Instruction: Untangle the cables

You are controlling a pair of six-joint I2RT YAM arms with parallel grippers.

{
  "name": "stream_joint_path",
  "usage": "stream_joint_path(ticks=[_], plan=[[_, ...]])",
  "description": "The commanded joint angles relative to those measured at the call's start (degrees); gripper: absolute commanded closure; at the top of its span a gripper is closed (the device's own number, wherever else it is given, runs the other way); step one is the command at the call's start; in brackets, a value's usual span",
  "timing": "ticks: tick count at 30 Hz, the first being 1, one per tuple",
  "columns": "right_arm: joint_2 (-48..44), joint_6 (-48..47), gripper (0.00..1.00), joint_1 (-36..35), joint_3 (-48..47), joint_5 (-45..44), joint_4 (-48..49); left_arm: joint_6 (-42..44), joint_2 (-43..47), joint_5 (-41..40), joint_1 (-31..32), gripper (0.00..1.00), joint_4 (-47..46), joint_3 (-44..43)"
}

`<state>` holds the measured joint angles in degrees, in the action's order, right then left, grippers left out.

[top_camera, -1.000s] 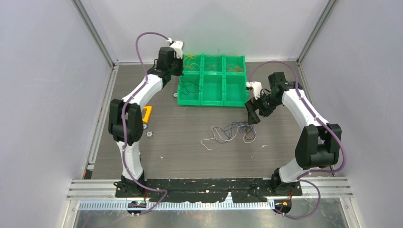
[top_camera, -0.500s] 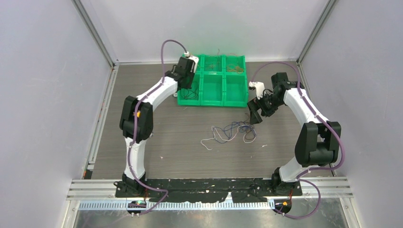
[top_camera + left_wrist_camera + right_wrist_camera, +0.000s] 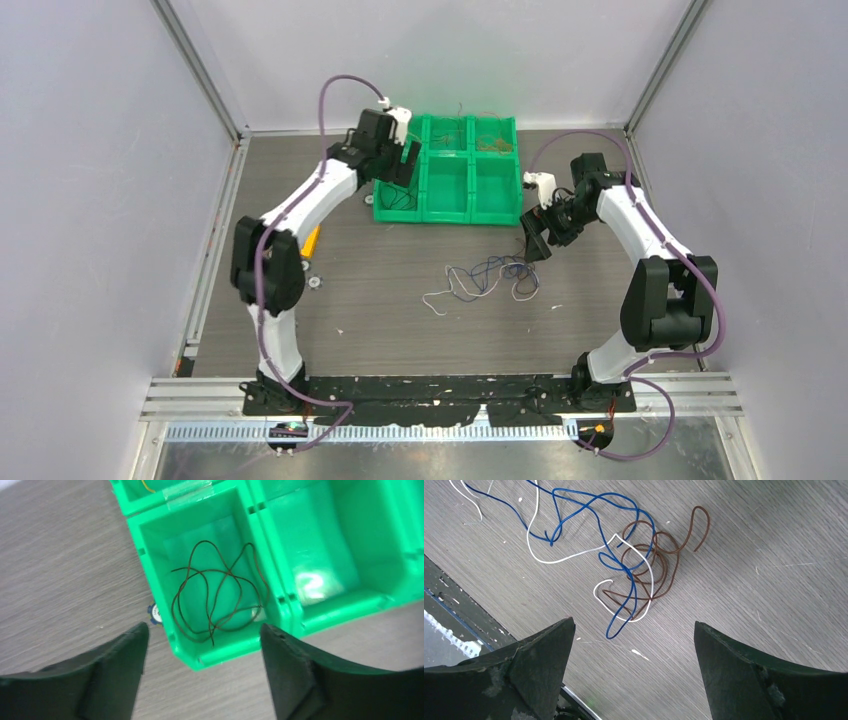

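"Left gripper [image 3: 202, 627]: what is recorded?"

"Jaws are seen well apart with nothing between them, poised above the near-left compartment of the green bin [image 3: 150, 575], where one dark cable [image 3: 216, 587] lies coiled. The right gripper [image 3: 634, 624] is likewise spread wide and empty, over the tangle [image 3: 624, 565] of blue, white and brown cables on the table [image 3: 380, 320]."

"Step in hand?"

"One cable is judged sorted, and another is to be drawn out. The brown strand [image 3: 671, 567] at the tangle's edge is suggested — it must be pinched singly, clear of the blue crossings."

"Anything obscured?"

"Contents of the far compartments cannot be identified from above, and the tangle's far side is cut off in the right wrist view."
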<state>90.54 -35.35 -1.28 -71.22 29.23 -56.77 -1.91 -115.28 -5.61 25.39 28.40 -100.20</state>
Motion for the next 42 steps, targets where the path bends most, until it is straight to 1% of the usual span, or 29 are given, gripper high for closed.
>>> stream_joint_path(ticks=[1,2,5,8,9,11,13,14,15,16,17,18,20,22,23,25,27,29,32,34,35,37,38,39,40,41,42], plan=[[-0.37,1.73,0.04,-0.14,1.02,-1.93,2.85,0.26,15.96,8.86,0.05,0.07,-3.11,5.98],[0.36,1.97,0.04,-0.48,1.1,-2.7,3.72,0.24,18.33,10.45,0.1,0.02,-3.98,8.51],[3.87,3.24,0.01,-1.44,1.27,-4.14,4.19,0.32,24.41,16.16,0.1,0.01,-4.74,13.8],[7.12,4.32,0.05,-3.5,1.52,-3.4,4.26,0.26,30.03,21.08,0.03,0.0,-4.21,18.1],[8.6,5.07,0.05,-4.57,2.03,-3.42,4.68,0.46,33.2,22.52,0.02,0.0,-4.44,19.97],[10.5,6.62,0.11,-6.01,2.73,-3.45,6.61,1.34,38.16,25.59,-0.07,0.0,-4.76,23.4],[11.89,7.79,0.23,-6.99,2.98,-2.13,8.46,1.68,43.2,27.79,-0.35,0.01,-4.03,26.3],[12.27,8.03,0.33,-7.34,3.0,-0.57,9.03,2.58,45.52,28.85,-0.61,0.0,-3.25,27.08],[12.64,8.02,0.41,-8.3,3.06,0.26,9.13,4.24,47.46,29.87,-0.67,0.0,-1.91,27.39],[12.55,7.8,0.58,-8.83,3.26,1.45,9.51,6.04,49.28,31.03,-0.87,0.0,0.07,27.31],[11.72,7.51,0.69,-10.32,3.91,1.93,9.76,7.84,50.67,32.34,-1.05,0.0,2.28,27.07],[10.86,6.77,0.87,-11.25,4.34,2.77,10.22,9.62,52.02,33.33,-1.12,0.01,4.33,26.83],[7.36,5.6,0.93,-14.05,6.01,4.98,11.29,10.88,54.23,33.81,-1.32,0.03,7.17,27.13],[1.12,4.5,0.94,-17.29,8.44,5.77,12.63,11.32,55.85,36.19,-1.68,0.06,9.07,28.43],[-0.5,4.15,0.94,-20.0,8.94,5.28,13.17,11.39,56.5,37.17,-1.73,0.07,9.6,29.39],[-4.83,3.12,0.95,-23.74,10.48,2.52,15.92,11.82,57.33,39.98,-1.74,0.08,9.92,31.76],[-9.33,1.9,0.94,-26.01,12.61,-0.78,19.3,11.45,57.61,41.17,-1.74,0.09,8.93,34.1],[-14.42,-0.53,0.94,-27.04,15.36,-4.1,22.6,9.65,57.72,42.59,-1.74,0.11,6.84,36.65],[-24.43,-7.82,0.94,-27.59,19.5,-3.79,25.46,6.89,57.51,47.25,-1.78,0.13,3.05,40.7],[-29.9,-14.49,0.95,-28.42,20.72,-3.14,25.38,5.47,56.42,50.61,-1.8,0.15,1.55,43.15],[-31.21,-19.3,0.95,-28.78,20.79,-2.87,24.05,6.03,55.77,52.77,-1.83,0.17,1.38,44.05],[-34.82,-25.32,0.95,-30.76,20.21,-2.67,20.71,8.14,54.31,53.66,-1.81,0.22,1.0,45.79],[-35.17,-26.62,0.95,-33.25,20.1,-3.03,19.67,8.61,53.5,53.79,-1.9,0.25,0.32,46.53],[-35.02,-28.11,0.94,-35.1,20.13,-5.26,17.86,9.18,52.52,54.2,-1.89,0.28,-0.23,47.07],[-34.44,-28.06,0.95,-38.91,20.35,-6.92,17.1,9.69,51.27,54.92,-1.85,0.3,-0.49,47.22],[-32.44,-26.86,0.92,-40.92,20.47,-9.59,15.7,9.59,50.02,55.44,-1.9,0.33,-0.58,47.14],[-31.17,-25.99,0.79,-44.23,20.32,-10.4,14.35,8.58,48.84,55.74,-1.92,0.34,-0.92,47.01]])
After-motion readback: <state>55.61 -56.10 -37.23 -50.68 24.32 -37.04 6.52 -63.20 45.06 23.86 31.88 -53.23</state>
